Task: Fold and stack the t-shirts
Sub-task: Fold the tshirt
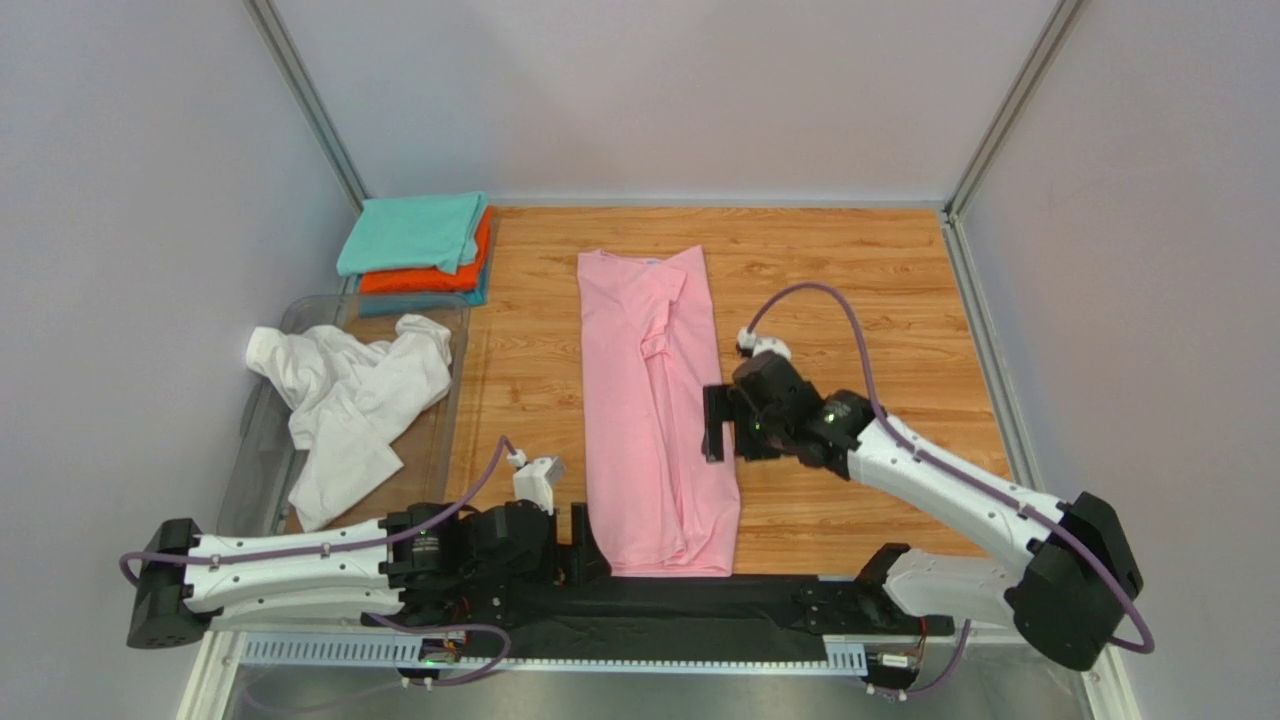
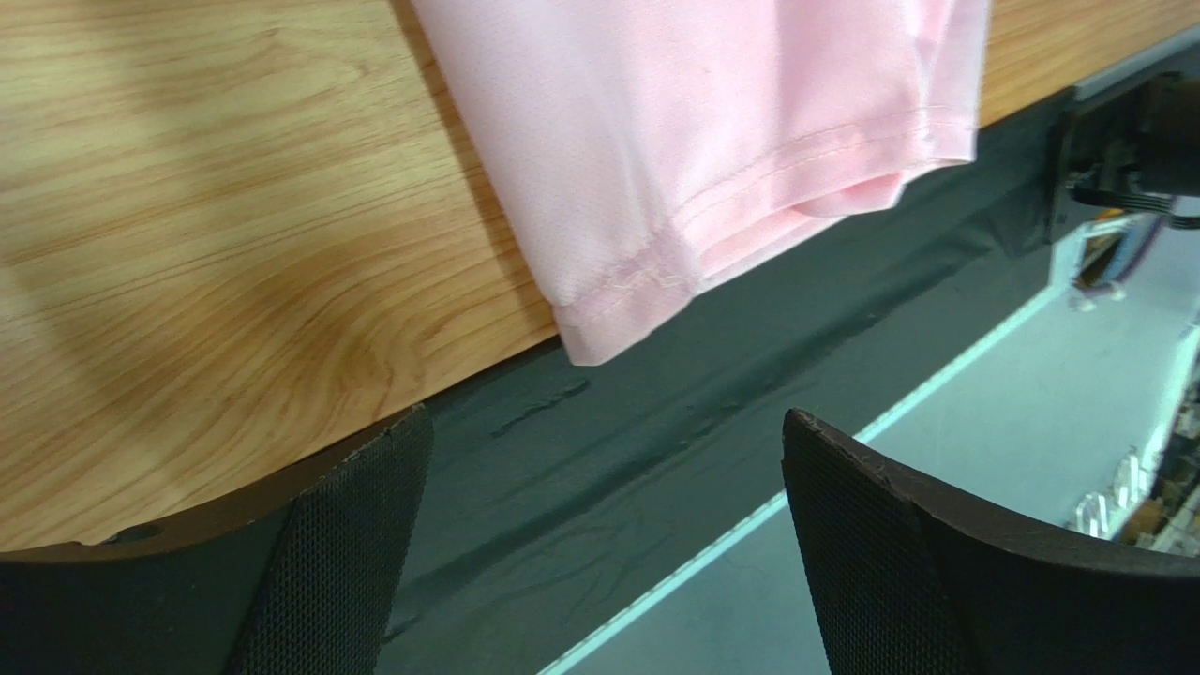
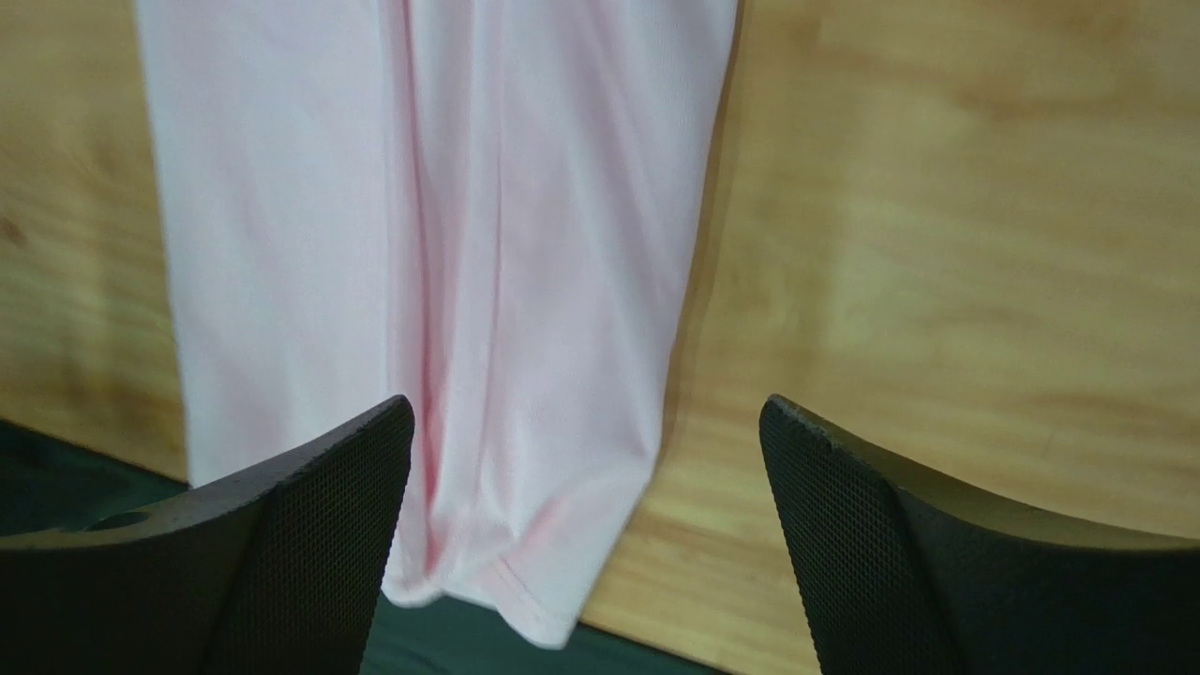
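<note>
A light pink cotton t-shirt lies flat on the wooden tabletop. It is folded lengthwise into one long narrow strip that runs from the far side of the table toward the arms. Its near hem slightly overhangs a black fabric strip covering the table's near edge. One sleeve is tucked in across the upper half of the strip, leaving a creased ridge.

The left gripper sits low at the near left corner of the pink shirt, just beside the hem. Its two black textured fingers are spread wide and hold nothing. In the left wrist view the stitched hem corner lies ahead of the fingers and apart from them.

The right gripper hovers at the right edge of the pink shirt, about midway along its length. Its fingers are also parted and empty. In the right wrist view the shirt's right edge falls in the gap between them, though I cannot tell whether either finger touches the cloth.

Left of the pink shirt, a crumpled white t-shirt lies in what looks like a clear plastic tray. Beyond that, at the far left of the pink shirt's collar end, there is a stack of folded tees. A teal folded t-shirt is on top, with an orange folded t-shirt under it. A blue folded t-shirt is at the bottom.
</note>
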`<state>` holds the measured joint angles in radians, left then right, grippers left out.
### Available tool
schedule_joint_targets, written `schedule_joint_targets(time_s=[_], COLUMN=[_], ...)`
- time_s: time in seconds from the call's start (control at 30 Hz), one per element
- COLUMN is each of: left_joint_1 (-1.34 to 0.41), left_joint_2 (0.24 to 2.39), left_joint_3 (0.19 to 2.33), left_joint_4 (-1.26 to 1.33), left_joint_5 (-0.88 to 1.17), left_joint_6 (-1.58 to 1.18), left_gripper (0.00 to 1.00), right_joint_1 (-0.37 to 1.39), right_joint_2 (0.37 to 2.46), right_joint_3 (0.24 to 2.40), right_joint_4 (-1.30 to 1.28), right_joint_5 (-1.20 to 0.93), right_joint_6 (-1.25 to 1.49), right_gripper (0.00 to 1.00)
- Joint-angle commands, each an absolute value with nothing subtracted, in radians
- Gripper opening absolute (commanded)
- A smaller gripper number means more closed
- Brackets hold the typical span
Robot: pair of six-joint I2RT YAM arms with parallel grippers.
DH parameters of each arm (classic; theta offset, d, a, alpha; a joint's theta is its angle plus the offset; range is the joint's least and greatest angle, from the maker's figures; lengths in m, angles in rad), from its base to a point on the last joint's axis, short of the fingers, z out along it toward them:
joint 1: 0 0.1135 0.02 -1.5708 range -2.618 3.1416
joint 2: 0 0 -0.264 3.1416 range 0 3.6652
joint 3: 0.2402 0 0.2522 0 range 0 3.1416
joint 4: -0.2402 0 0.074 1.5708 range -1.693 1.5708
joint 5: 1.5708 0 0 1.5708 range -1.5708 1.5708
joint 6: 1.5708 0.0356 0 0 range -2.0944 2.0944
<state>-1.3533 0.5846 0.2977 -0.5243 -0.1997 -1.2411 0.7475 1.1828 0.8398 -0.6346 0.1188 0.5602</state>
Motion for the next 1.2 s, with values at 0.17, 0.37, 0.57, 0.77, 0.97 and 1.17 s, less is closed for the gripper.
schedule_joint_targets(time_s=[0.17,0.37,0.57,0.77,0.97,1.17], left_joint_1=[-1.358,-1.356,-1.358,-1.356,-1.358,-1.358], left_joint_2=[0.698,0.799,0.906,0.983,1.037,1.058], left_joint_3=[0.353,0.357,0.383,0.403,0.413,0.416], left_joint_4=[-0.506,-0.428,-0.404,-0.408,-0.411,-0.414], left_joint_5=[-0.235,-0.233,-0.233,-0.242,-0.233,-0.224], left_joint_6=[-1.244,-1.247,-1.239,-1.247,-1.247,-1.25], left_gripper=[0.99,0.99,0.84,0.27,0.13,0.02], right_joint_1=[1.135,1.302,1.338,1.336,1.336,1.336], right_joint_2=[1.016,1.13,1.259,1.273,1.256,1.249], right_joint_3=[0.661,0.66,0.69,0.658,0.627,0.618], right_joint_4=[-0.788,-0.706,-0.704,-0.655,-0.652,-0.692], right_joint_5=[0.282,0.278,0.296,0.267,0.258,0.27], right_joint_6=[0.84,0.908,0.936,0.962,0.977,1.011], right_gripper=[0.82,0.7,0.66,0.61,0.52,0.4])
